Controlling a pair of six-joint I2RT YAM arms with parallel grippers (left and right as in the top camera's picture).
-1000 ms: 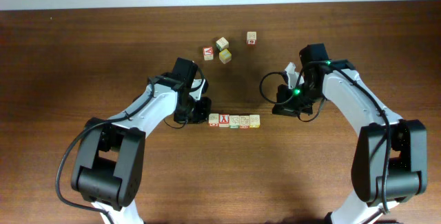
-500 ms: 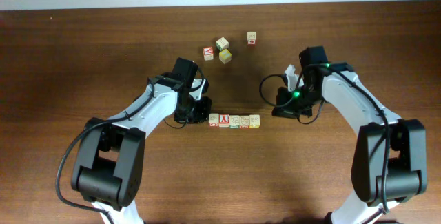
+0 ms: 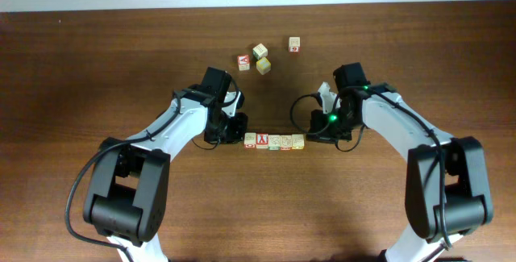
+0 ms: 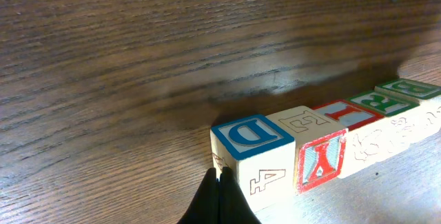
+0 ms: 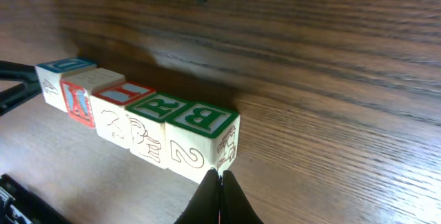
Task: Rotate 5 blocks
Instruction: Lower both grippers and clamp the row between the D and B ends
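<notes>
Several blocks [image 3: 274,141] lie side by side in a straight row at the middle of the table. In the left wrist view the near end cube [image 4: 251,138] shows a blue D face, followed by a cube with a red Y [image 4: 320,158]. My left gripper [image 4: 219,182] is shut, with its tips against that end cube and nothing between the fingers. In the right wrist view the other end cube [image 5: 203,120] shows a green B. My right gripper [image 5: 222,181] is shut and empty, its tips touching that cube's lower corner. From overhead, the left gripper [image 3: 239,137] and right gripper [image 3: 309,139] flank the row.
Several loose cubes sit at the back: one with red print [image 3: 243,62], two pale ones [image 3: 259,51] [image 3: 264,65], and one farther right [image 3: 294,44]. Both arms reach in from the near side over the dark wooden table [image 3: 97,68].
My right gripper has moved left and slightly nearer, closing the gap to the right end of the row. The left arm and the blocks have not moved.
</notes>
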